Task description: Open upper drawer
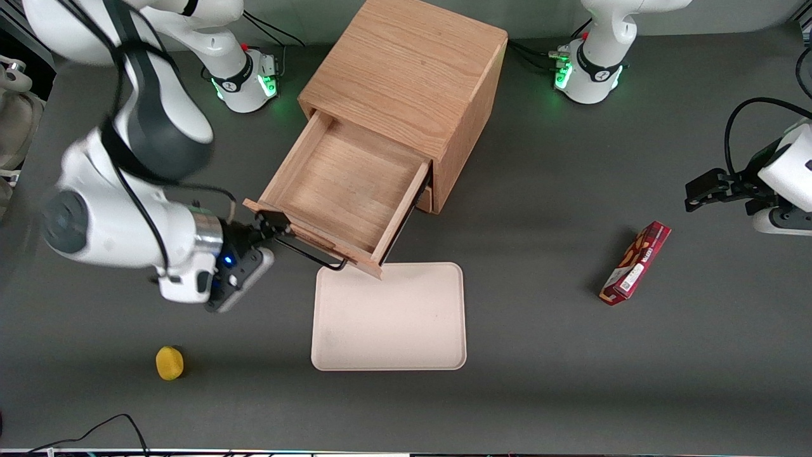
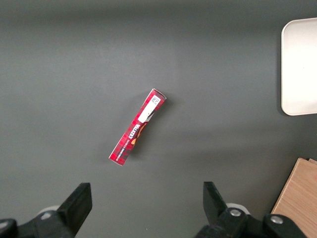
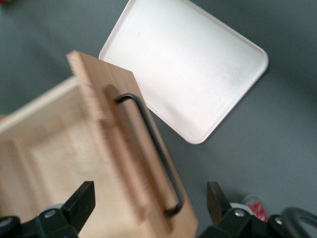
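Note:
The upper drawer (image 1: 342,187) of the oak cabinet (image 1: 412,70) stands pulled far out, its shallow wooden tray body empty. Its thin black bar handle (image 1: 312,254) runs along the drawer front, which overhangs a corner of the tray. My right gripper (image 1: 274,225) is at the end of the drawer front toward the working arm's end of the table. In the right wrist view the gripper (image 3: 151,196) is open, its fingers (image 3: 85,194) spread wide on either side of the drawer front (image 3: 124,148) and the handle (image 3: 153,144), not touching the bar.
A beige tray (image 1: 389,317) lies on the table in front of the drawer, nearer the front camera. A yellow object (image 1: 169,363) lies nearer the camera than my gripper. A red box (image 1: 636,262) lies toward the parked arm's end, also in the left wrist view (image 2: 137,126).

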### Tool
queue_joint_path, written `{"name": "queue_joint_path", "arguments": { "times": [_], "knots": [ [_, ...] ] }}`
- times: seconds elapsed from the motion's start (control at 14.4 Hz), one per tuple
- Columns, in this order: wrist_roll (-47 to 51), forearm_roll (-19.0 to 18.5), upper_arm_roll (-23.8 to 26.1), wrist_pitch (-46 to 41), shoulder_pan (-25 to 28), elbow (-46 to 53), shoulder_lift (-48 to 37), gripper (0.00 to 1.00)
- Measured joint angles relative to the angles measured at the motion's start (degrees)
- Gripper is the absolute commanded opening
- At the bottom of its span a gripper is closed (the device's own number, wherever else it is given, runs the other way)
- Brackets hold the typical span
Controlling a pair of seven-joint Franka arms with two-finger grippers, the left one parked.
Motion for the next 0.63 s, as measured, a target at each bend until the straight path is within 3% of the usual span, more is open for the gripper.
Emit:
{"name": "queue_joint_path", "arguments": {
  "times": [0.14,0.35,0.49,0.63],
  "knots": [
    [12.69,-0.50,-0.05,-2.36,0.00,0.16,-4.96,1.00],
    [29.75,-6.92,-0.16,-6.58,-0.06,0.09,-11.75,1.00],
    [34.86,-11.43,-1.99,-9.67,-0.21,0.05,-15.73,1.00],
    [34.64,-12.23,-6.90,-16.49,-0.48,-0.53,-19.57,1.00]
  ]
}}
